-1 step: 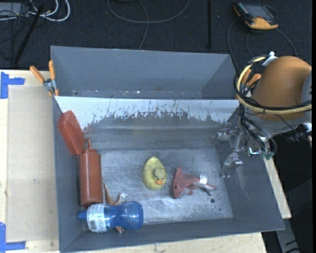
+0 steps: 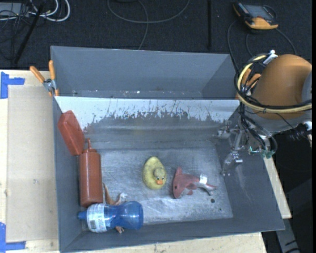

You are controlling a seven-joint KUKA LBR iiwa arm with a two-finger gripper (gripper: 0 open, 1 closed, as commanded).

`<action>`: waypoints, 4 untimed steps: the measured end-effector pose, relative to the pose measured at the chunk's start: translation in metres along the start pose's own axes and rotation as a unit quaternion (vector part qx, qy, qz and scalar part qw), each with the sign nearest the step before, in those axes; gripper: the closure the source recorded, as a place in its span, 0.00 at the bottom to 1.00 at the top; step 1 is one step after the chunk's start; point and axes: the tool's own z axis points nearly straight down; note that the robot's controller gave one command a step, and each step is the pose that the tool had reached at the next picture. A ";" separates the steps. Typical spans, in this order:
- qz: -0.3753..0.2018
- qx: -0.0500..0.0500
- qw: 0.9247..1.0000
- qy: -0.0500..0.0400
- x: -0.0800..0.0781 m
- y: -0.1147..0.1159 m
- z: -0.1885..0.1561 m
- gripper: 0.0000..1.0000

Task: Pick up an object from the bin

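1. The hand [image 2: 233, 154] hangs at the right side of the grey bin [image 2: 142, 73], near its sloped right wall; I cannot tell whether it is wide or narrow.
2. Nearest it, to its left on the floor, lies a pink toy fish [image 2: 185, 183].
3. A yellow rubber duck [image 2: 154, 173] sits just beside the fish.
4. A blue bottle [image 2: 115, 216], a red-brown cylinder [image 2: 90, 177] and a red block [image 2: 71, 132] lie along the left side.

The arm [image 2: 299, 133] enters from 3 o'clock; its wrist [image 2: 251, 138] (orange cover [image 2: 282, 80], looped cables [image 2: 247, 96]) sits high, and the gripper [image 2: 233, 158] hangs toward 7 o'clock below it.
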 end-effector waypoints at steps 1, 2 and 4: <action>-0.061 0.001 0.998 -0.004 0.003 0.000 0.020 0.00; -0.216 -0.001 0.976 -0.001 0.002 -0.023 0.066 0.00; -0.345 -0.002 0.939 0.001 0.014 -0.020 0.089 0.00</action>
